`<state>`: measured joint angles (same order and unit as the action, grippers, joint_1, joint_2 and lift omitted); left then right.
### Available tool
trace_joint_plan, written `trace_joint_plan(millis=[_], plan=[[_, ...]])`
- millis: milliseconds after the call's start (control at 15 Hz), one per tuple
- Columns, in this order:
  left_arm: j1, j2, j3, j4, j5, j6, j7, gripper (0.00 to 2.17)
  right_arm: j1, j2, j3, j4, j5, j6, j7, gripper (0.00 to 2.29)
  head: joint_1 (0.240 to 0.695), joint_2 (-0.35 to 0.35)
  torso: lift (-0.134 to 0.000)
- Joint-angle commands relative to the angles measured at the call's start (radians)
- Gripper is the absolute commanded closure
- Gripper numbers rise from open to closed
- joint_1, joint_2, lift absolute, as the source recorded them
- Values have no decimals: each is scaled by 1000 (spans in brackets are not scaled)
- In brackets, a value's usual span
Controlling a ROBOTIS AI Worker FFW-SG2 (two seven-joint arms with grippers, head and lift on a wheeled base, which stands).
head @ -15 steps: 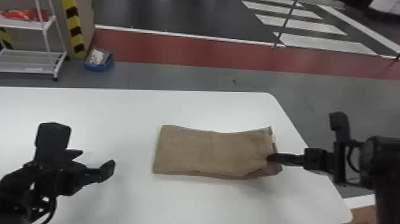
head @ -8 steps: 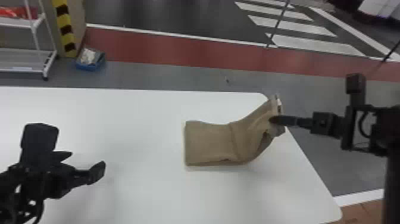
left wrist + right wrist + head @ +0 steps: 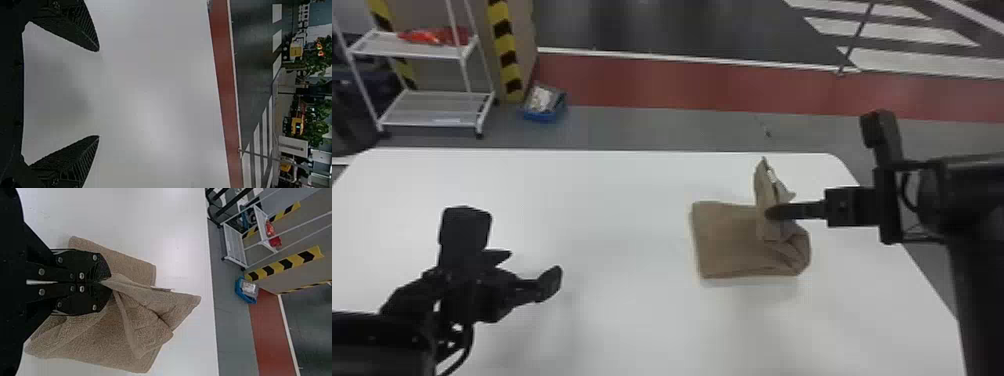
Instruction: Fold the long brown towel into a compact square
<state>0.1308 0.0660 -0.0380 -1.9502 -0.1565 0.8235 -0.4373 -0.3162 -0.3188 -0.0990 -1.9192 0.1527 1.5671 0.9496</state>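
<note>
With the right gripper [image 3: 109,282] pinching the raised end [image 3: 763,187] of the brown terry towel [image 3: 724,240] on the white table [image 3: 612,200], and the left gripper [image 3: 98,93] spread wide and well apart, too early a release could drop that seemingly twisted layer askew.

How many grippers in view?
2. Left gripper, fingers apart, over the left of the white table; right gripper toward the table's right side, shut on the brown towel.

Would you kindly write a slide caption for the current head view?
The right hand lifts one end of the brown towel above the white table.
</note>
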Motion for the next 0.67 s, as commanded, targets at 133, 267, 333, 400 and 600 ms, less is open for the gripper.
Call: trace_joint_plan(millis=[133, 267, 333, 400, 600], plan=[[-7, 0, 1, 13, 2, -8, -1, 97, 0, 41, 99, 22, 60, 5, -2, 1636, 695, -98, -124], [-7, 2, 3, 14, 2, -8, -1, 97, 0, 50, 122, 31, 64, 5, -11, 1166, 695, -83, -124], [-7, 0, 4, 16, 2, -11, -1, 97, 2, 58, 133, 31, 65, 5, -22, 454, 695, -76, -124], [-7, 2, 4, 16, 2, -11, -1, 97, 6, 70, 139, 31, 67, 5, -34, 63, 695, -66, -124], [-7, 2, 4, 28, 3, -33, -1, 97, 29, 99, 113, 28, 47, 5, -49, 16, 695, -52, -124]])
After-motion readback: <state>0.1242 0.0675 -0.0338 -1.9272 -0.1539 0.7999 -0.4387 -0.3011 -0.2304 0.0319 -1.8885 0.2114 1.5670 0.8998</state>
